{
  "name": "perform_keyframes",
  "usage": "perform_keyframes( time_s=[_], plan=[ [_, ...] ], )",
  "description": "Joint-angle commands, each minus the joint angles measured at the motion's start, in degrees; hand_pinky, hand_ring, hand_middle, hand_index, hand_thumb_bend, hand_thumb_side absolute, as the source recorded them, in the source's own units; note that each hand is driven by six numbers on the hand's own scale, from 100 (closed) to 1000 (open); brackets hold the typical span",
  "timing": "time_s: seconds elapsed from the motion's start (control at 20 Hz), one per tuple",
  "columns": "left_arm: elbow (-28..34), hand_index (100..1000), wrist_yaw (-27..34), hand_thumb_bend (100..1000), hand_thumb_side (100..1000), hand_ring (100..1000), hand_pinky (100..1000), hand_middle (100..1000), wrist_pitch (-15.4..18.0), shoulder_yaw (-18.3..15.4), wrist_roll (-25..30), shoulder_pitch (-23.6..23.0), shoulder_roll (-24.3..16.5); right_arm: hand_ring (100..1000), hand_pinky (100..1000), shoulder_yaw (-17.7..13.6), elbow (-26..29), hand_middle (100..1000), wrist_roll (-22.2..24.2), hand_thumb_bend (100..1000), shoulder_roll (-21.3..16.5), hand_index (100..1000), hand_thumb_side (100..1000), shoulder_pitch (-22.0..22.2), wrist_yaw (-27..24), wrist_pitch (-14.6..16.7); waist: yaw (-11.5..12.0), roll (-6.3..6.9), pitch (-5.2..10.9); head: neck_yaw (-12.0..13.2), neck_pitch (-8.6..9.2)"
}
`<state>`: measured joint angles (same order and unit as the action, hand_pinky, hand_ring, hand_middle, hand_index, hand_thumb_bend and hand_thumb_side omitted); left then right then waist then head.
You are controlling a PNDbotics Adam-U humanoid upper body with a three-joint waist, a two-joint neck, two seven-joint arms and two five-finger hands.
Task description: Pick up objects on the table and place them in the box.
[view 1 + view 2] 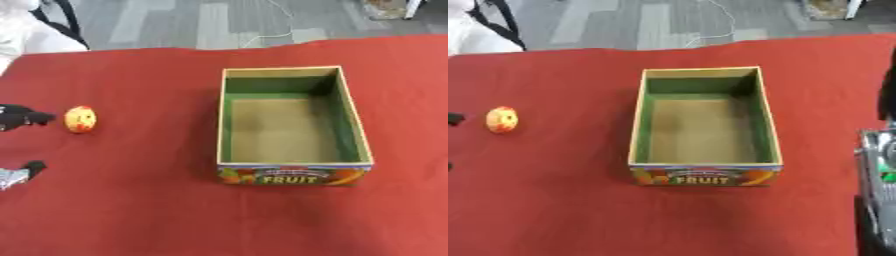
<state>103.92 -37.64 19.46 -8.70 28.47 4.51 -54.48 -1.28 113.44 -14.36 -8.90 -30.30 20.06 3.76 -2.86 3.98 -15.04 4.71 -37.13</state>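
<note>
On the red cloth (131,200), well to the left of the box, lies the one thing left to pick up: a small round yellow-and-red fruit (80,119), resting apart from everything else. The left hand (19,117) shows at the left edge of the left eye view, its dark fingertips just beside the fruit but not touching it, with another dark part lower down; so little of it is in view that I cannot tell whether the fingers are spread or curled. It holds nothing I can see.

The box (704,163), green inside with a bare cardboard floor and FRUIT printed on its near wall, stands open and empty at the middle of the table. At the right edge of the right eye view a black and silver piece of the right hand (877,175) shows.

The likeliest trouble is the fruit's shape: a nudge from a fingertip closing off-centre could roll it away across the cloth, out of reach. A poor hold could also drop it on the way over, since the box is well apart, or catch it on the near wall.
</note>
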Motion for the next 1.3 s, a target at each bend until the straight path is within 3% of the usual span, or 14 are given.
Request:
perform_keyframes(
  time_s=[0.05, 0.65, 0.7, 0.75, 0.85, 0.9, 1.05, 1.3],
  plan=[
    [0.3, 1000, 0.0, 267, 746, 807, 682, 810, 0.0, -0.4, -0.1, 0.5, -2.3, 860, 841, 0.1, 1.2, 630, 0.2, 100, -0.9, 830, 1000, -0.8, -0.3, 0.2, 0.0, 0.05, 0.86, 0.2, 0.43],
    [0.3, 1000, 0.0, 267, 746, 807, 682, 810, 0.0, -0.4, -0.1, 0.5, -2.3, 860, 841, 0.1, 1.2, 630, 0.2, 100, -0.9, 830, 1000, -0.8, -0.3, 0.2, 0.0, 0.05, 0.86, 0.2, 0.43],
    [0.3, 1000, 0.0, 177, 683, 806, 679, 813, 0.0, -0.4, -0.1, 0.5, -2.3, 860, 842, 0.1, 1.2, 630, 0.2, 100, -0.9, 829, 1000, -0.8, -0.3, 0.2, 0.0, 0.05, 0.86, 0.2, 0.43],
    [-0.1, 1000, -0.2, 459, 733, 816, 653, 836, -0.2, -0.8, -0.3, 0.8, -2.6, 860, 845, 0.3, 1.1, 620, 0.4, 100, -1.2, 818, 1000, -0.5, -0.3, 0.0, -0.3, 0.37, 0.53, 0.9, 0.14],
    [-2.0, 1000, -1.4, 445, 740, 818, 654, 837, -1.4, -2.7, -1.6, 2.7, -4.6, 860, 845, 0.7, 1.1, 620, 1.0, 100, -2.4, 818, 1000, -0.8, -0.7, -0.5, -1.8, 1.05, -0.32, 2.4, 0.34],
    [-3.3, 1000, -2.2, 393, 747, 814, 653, 836, -2.2, -3.1, -2.3, 3.9, -5.8, 860, 846, 0.8, 1.1, 619, 1.1, 100, -2.6, 819, 1000, -1.0, -1.0, -0.6, -2.1, 1.11, -0.61, 2.8, 0.54],
    [-7.1, 1000, -3.7, 359, 745, 808, 652, 833, -4.6, -4.6, -4.7, 7.8, -7.4, 860, 845, 0.5, 1.2, 620, 1.2, 100, -3.0, 819, 1000, -1.2, -1.3, -0.8, -1.8, 0.93, -0.89, 3.0, 0.9],
    [-13.8, 1000, -2.0, 339, 745, 805, 651, 831, -6.8, -3.7, -7.6, 13.2, -8.3, 860, 846, 0.2, 1.2, 620, 1.0, 100, -3.4, 819, 1000, -1.1, -1.2, -1.0, -1.1, 0.89, -0.88, 2.5, 1.01]
  ],
)
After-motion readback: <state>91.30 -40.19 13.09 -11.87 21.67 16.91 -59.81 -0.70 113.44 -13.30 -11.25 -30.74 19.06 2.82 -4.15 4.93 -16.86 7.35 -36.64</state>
